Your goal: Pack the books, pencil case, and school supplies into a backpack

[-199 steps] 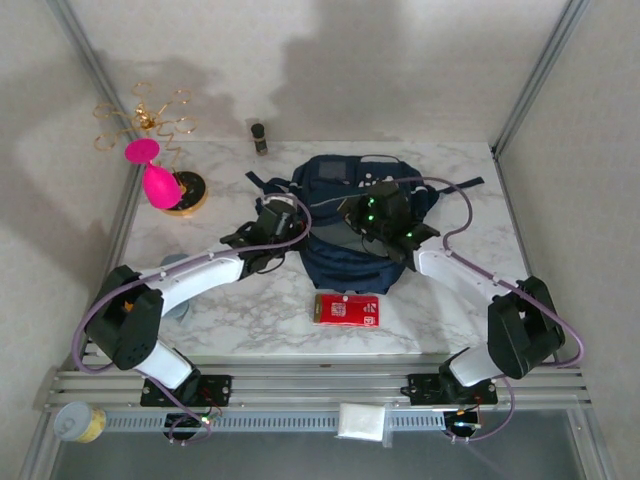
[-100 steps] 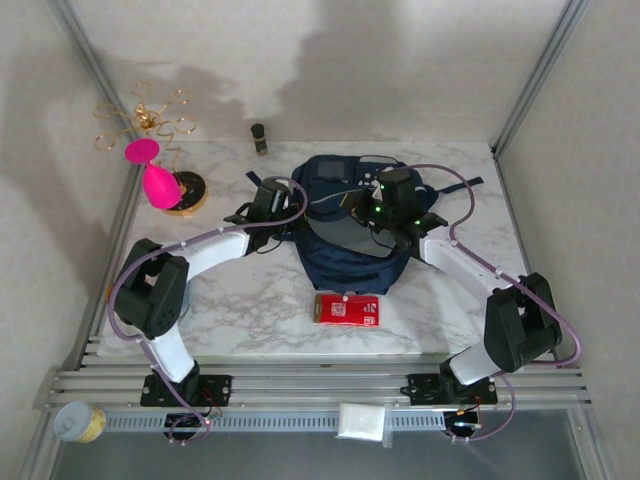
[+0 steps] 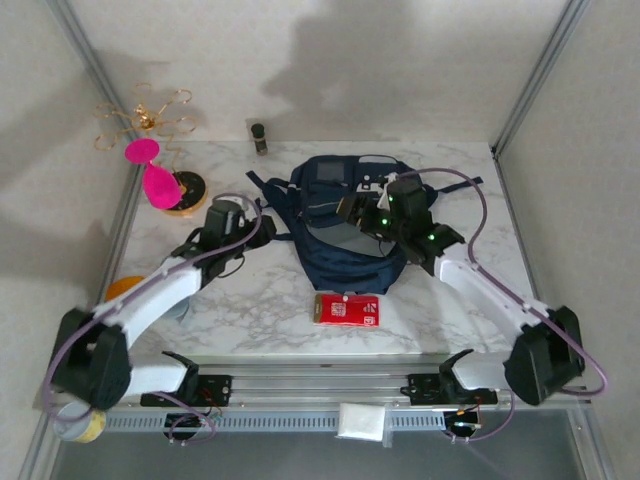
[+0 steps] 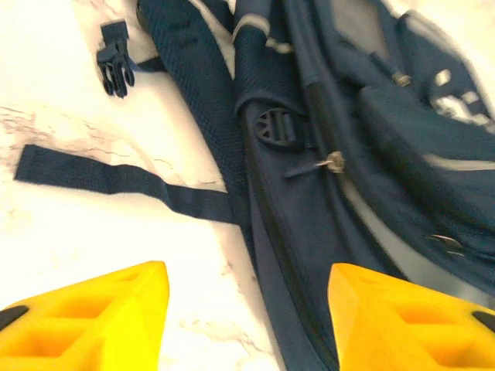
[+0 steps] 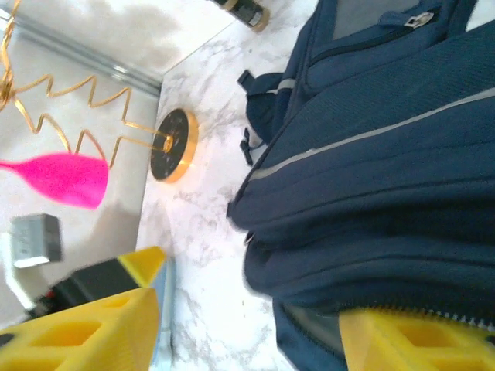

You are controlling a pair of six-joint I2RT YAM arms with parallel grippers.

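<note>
the backpack (image 3: 345, 225) is navy woven fabric, soft and slumped, with mesh-textured padding, a grey square panel, pale piping and a dark zip line. it lies flat on the white marble tabletop (image 3: 250, 300), in the middle and nearer the far edge. in the left wrist view a flat webbing strap (image 4: 116, 182) runs off its left side across the stone, with a small black plastic buckle (image 4: 116, 69) beyond it and a metal zip pull (image 4: 332, 162) on the bag's side seam.

near the near edge lies a flat red card (image 3: 346, 309) with a white label. by the far edge stands a small dark bottle (image 3: 259, 137). at the far left corner a gold wire stand (image 3: 150, 120) rises in zigzags from a round disc base, with a glossy pink cup (image 3: 155, 178) shape beside it.

the left arm reaches from the near left corner, its white link slanting up; the left claw (image 3: 255, 230) sits just left of the bag, over bare marble and the bag's edge. its chunky yellow fingers (image 4: 93, 309) are spread, with nothing between them. the right arm bends in from the near right corner, and the right claw (image 3: 355, 210) hangs over the bag's upper middle. its yellow fingers (image 5: 77, 332) stand wide apart over folded fabric, pinching nothing.

count: two arms, two claws, one backpack, one card, one bottle, one stand, one cup.
</note>
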